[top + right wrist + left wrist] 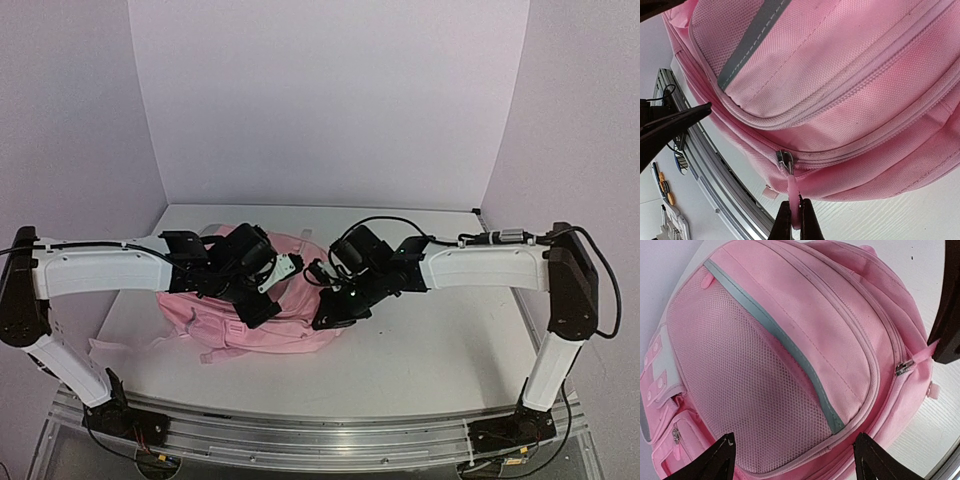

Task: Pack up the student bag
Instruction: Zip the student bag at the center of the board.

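Closed in on three sides by plain pale lilac walls, meeting at two back corners. Lit softly and evenly, with only faint shadows. Floored with a white desk, edged along the near side by a silver metal rail.

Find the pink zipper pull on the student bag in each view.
Top external: not discernible.
Left wrist: zipper pull at right edge, mid-height.
Right wrist: bottom centre, pinched by the right gripper.
Shared landmark: grey stripe on the student bag.
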{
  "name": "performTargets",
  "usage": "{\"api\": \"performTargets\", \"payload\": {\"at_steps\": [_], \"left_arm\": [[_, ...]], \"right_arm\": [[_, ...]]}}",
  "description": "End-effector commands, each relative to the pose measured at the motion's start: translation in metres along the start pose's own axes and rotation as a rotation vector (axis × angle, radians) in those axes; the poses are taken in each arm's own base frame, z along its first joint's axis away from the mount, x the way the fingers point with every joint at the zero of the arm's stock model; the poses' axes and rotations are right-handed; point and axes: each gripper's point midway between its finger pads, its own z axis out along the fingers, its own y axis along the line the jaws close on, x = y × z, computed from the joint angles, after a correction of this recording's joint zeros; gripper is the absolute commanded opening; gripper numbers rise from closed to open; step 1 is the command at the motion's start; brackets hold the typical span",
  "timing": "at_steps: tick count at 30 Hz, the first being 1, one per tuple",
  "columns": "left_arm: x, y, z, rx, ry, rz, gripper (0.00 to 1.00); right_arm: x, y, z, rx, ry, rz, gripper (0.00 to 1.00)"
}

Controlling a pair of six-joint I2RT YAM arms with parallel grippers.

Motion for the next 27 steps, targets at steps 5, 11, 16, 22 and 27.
{"api": "performTargets", "payload": {"at_steps": [5,11,16,22,27], "left_arm": [[0.008,0.001,-0.009,0.006,0.011,0.101,0.81],[0.012,0.003,0.001,-0.028,0.032,0.122,0.82],[0.006,0.003,0.02,-0.05,0.067,0.15,0.8],[-0.021,0.007,0.025,-0.072,0.008,0.162,0.7],[-0.027,0.017,0.028,-0.129,0.008,0.175,0.41]], "right_arm": [[-0.01,0.019,-0.015,-0.071,-0.02,0.011,0.0],[-0.01,0.021,-0.015,-0.081,-0.017,0.018,0.0],[-0.01,0.024,-0.015,-0.098,-0.013,0.019,0.0],[-0.009,0.025,-0.015,-0.105,-0.013,0.024,0.0],[-0.01,0.026,-0.013,-0.109,-0.013,0.028,0.0]]}}
